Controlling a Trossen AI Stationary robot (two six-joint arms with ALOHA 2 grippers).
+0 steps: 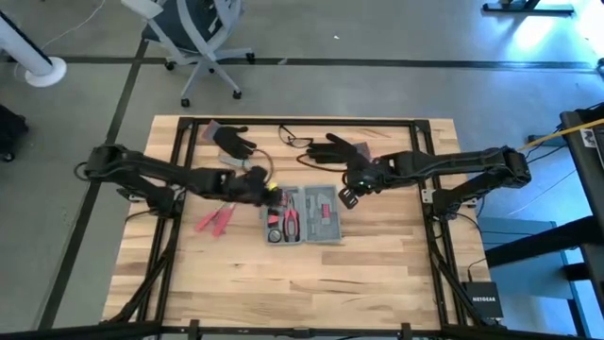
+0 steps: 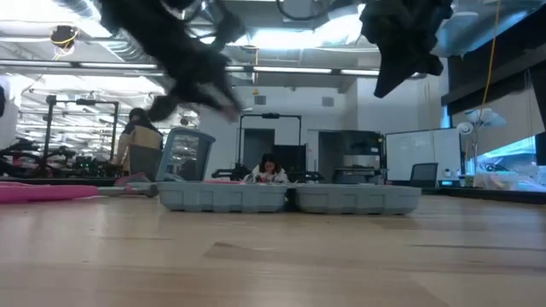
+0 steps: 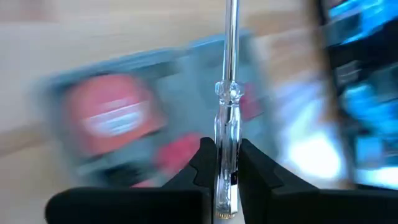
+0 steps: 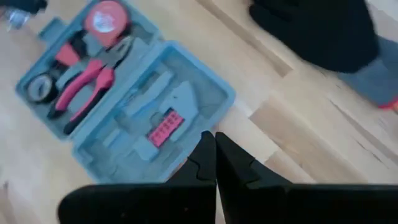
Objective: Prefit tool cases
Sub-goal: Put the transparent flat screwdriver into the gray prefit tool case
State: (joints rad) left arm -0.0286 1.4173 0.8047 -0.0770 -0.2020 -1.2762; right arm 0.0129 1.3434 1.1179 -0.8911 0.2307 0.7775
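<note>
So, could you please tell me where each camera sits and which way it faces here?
High view: above the table, looking straight down on the open tool case, with both arms.
Low view: at table-top height, looking level across at the case; arms come in from above.
Left wrist view: on the left arm, looking past the left gripper, shut on a clear-handled screwdriver.
Right wrist view: on the right arm, looking past the shut right gripper down at the case.
All four views share the case.

The open tool case (image 1: 302, 215) lay at the middle of the table (image 1: 283, 283), pliers (image 1: 292, 221) in its left half. Loose tools (image 1: 215, 219) lay left of it; two gloves (image 1: 232, 139) lay toward the far edge.
</note>
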